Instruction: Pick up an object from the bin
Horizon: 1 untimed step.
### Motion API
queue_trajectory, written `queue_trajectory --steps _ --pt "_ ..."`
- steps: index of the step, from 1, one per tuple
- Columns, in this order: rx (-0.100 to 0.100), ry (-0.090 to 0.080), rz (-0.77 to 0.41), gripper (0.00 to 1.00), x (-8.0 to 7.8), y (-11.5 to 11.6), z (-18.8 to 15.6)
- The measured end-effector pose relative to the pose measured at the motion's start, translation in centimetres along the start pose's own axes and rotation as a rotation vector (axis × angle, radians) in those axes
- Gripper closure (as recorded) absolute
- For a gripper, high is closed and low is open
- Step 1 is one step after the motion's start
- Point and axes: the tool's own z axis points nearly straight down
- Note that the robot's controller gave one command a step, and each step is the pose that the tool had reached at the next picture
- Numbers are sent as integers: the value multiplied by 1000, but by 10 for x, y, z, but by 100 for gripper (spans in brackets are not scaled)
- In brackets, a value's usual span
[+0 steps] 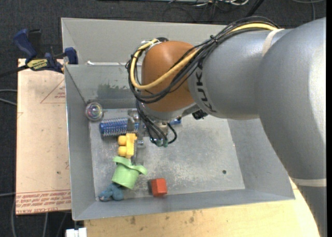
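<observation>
My gripper (138, 125) pokes out from under the wrist's orange cover, low over the left part of the bin. Its metal tip is right beside a blue ribbed cylinder (114, 127) lying on its side, and just above a small yellow knobbly piece (126, 145). I cannot tell whether it touches either one. A green cup-shaped toy (126, 174) lies tipped over a little nearer the front.
A red cube (157, 186) and a small blue-grey lump (111, 194) lie by the bin's front wall. A shiny clear ball (94, 110) rests near the left wall. The arm and its cables hide the bin's back middle. Bare floor shows to the right.
</observation>
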Motion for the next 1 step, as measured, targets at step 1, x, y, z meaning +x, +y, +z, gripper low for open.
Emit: queue_trajectory --steps 1 --pt "-5 -18 87 0 -64 -36 70"
